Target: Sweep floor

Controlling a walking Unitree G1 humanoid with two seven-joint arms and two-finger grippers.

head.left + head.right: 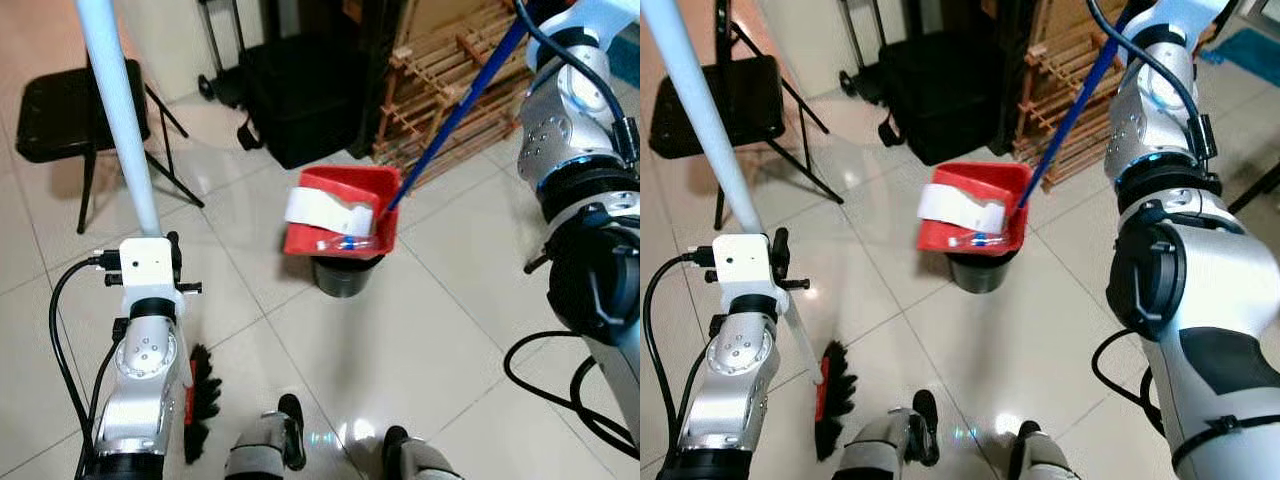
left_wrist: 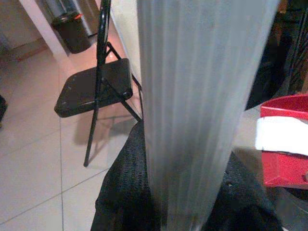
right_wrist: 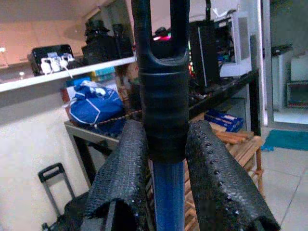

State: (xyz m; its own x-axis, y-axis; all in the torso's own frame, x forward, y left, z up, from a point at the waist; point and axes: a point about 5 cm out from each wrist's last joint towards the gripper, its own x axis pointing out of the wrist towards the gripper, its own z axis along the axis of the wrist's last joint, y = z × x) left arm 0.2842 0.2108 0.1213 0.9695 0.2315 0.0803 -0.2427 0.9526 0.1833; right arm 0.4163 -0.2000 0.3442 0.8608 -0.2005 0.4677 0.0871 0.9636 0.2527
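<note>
Taking the black bin (image 1: pixel 341 277) as the landmark: well to its left, the left pincer (image 2: pixel 192 202) is clenched around the pale broom handle (image 1: pixel 118 110), whose brush head (image 1: pixel 200 400) rests on the tiled floor (image 1: pixel 420 340). Directly over the bin sits the red dustpan (image 1: pixel 340 215), tipped, with white paper (image 1: pixel 325 212) and small scraps in it. Up to the bin's right, the right pincer (image 3: pixel 161 163) grips the dustpan's blue handle (image 1: pixel 460 105) near its black end cap. The step looks like emptying; next the pan needs a steeper tilt so the paper slides in.
</note>
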